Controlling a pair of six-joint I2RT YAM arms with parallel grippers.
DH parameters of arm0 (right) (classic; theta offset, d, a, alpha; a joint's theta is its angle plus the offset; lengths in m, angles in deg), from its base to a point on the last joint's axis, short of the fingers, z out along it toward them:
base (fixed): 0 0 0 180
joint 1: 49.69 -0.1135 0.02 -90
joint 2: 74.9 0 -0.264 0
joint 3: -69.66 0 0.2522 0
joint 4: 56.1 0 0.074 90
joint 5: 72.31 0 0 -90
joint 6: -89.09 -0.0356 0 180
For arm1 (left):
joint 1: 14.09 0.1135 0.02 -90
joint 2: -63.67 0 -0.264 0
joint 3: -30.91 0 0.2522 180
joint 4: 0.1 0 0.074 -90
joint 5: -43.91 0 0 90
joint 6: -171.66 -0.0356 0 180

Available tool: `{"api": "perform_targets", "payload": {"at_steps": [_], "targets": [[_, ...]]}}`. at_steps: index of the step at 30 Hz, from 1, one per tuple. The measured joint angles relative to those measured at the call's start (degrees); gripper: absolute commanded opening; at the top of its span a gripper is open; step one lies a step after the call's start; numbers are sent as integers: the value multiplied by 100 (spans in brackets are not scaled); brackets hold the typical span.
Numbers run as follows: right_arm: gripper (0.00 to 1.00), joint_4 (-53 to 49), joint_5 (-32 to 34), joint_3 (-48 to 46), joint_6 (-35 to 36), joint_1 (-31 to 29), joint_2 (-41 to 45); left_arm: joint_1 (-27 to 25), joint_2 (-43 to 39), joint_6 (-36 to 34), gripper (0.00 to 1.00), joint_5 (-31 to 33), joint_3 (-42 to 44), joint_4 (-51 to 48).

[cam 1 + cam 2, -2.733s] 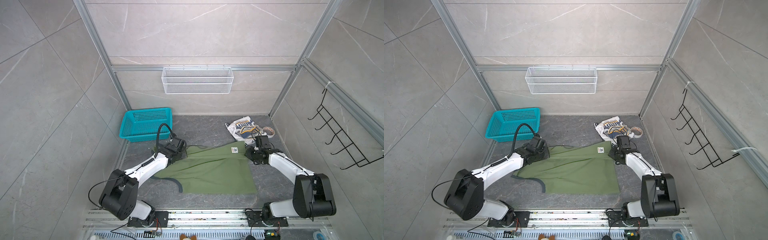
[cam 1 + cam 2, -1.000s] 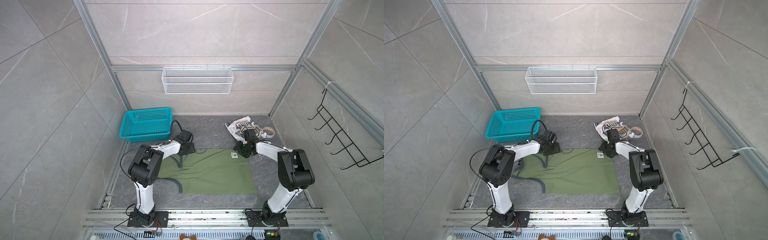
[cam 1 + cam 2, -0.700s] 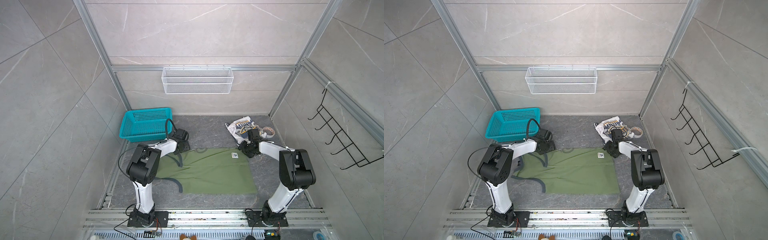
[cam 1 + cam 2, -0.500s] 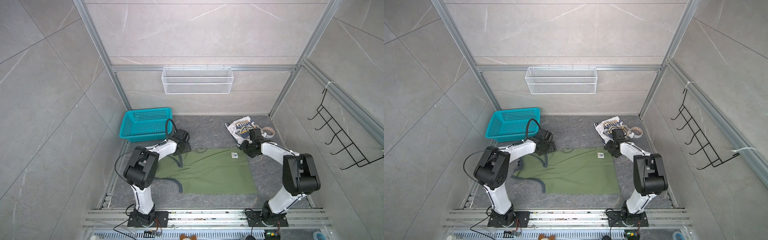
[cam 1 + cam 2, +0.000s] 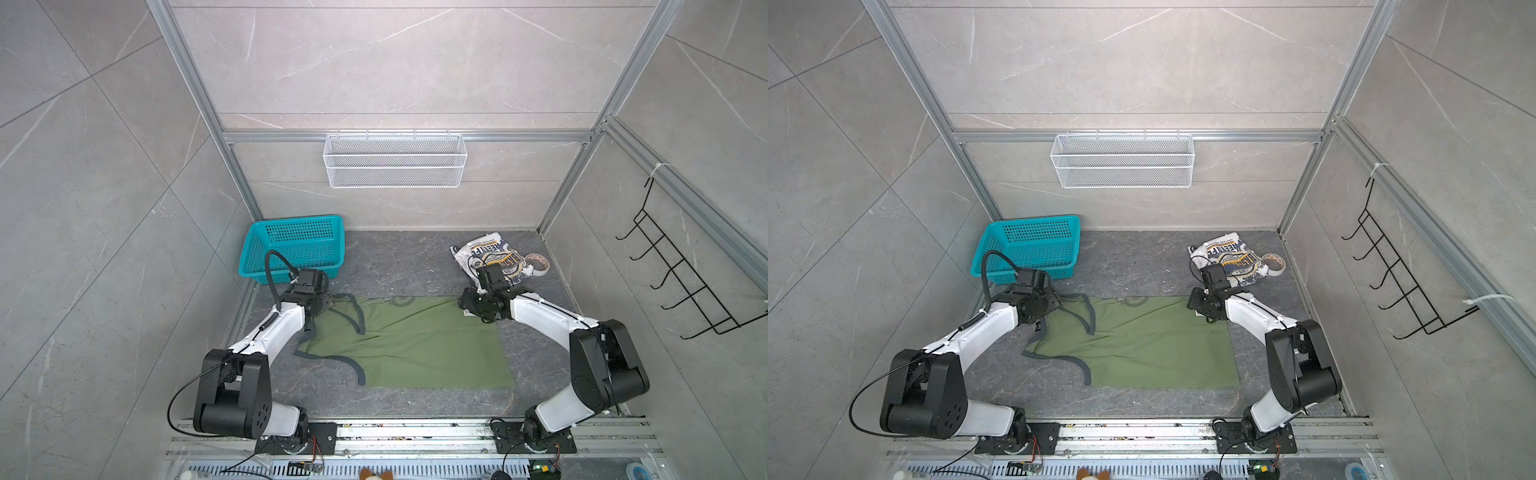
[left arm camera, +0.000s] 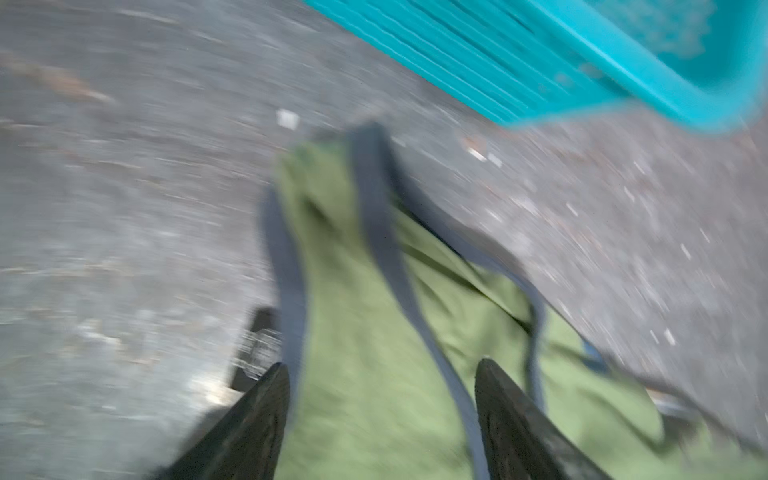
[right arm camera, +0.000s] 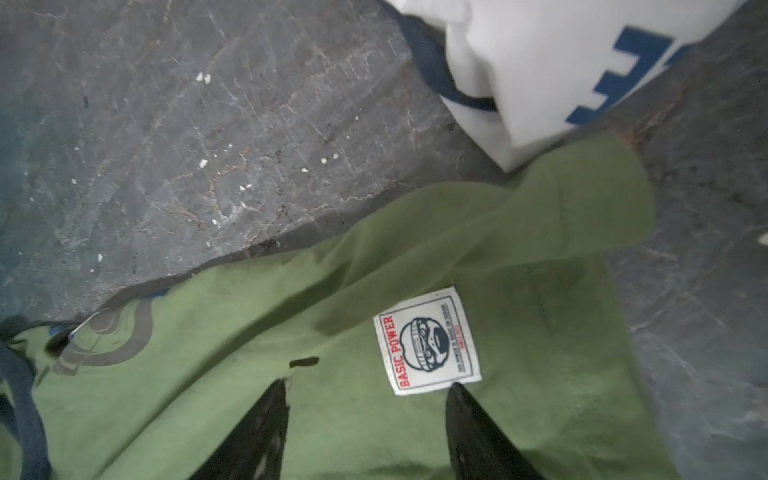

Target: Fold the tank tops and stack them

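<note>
The olive green cloth tank top with grey trim [image 5: 415,345] lies spread flat on the dark stone surface [image 5: 399,257], likely laid out for folding. At its far edge the left arm [image 5: 274,328] and right arm [image 5: 540,311] reach low and forward: left claw [image 6: 380,368] released over the straps [image 6: 374,216], right claw [image 7: 365,388] released above the hem label [image 7: 428,340]. Beyond, the crumpled white tank top [image 5: 488,255] lies not yet folded.

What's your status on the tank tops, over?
Both open: left pincer over straps of green tank top, right pincer by its label. Then white tank top bunched beyond. Basket near left, not blocking.
</note>
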Motion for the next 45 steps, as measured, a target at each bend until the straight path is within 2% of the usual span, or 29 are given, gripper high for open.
{"api": "perform_targets", "payload": {"at_steps": [3, 15, 21, 27, 34, 39, 45], "targets": [[62, 42, -22, -33, 0, -2, -59, 168, 133, -7, 66, 9, -105, 76], [62, 125, -44, -37, 0, 0, -63, 136, 1604, -181, 55, 273, -1043, 216], [62, 127, -66, -39, 2, -2, -63, 136, 2002, -243, 42, 621, -1298, 138], [62, 120, -9, -39, 46, -2, -66, 138, 2002, -225, 32, 916, -1235, 85], [62, -120, 308, -35, 2, 199, -278, 299, 1338, -127, 20, 1008, -378, 238], [62, -232, 308, 4, -72, 398, -544, 581, 1067, -42, 21, 944, -70, 448], [62, -249, 306, 68, -98, 428, -610, 796, 1038, -42, 34, 892, -17, 542]]}}
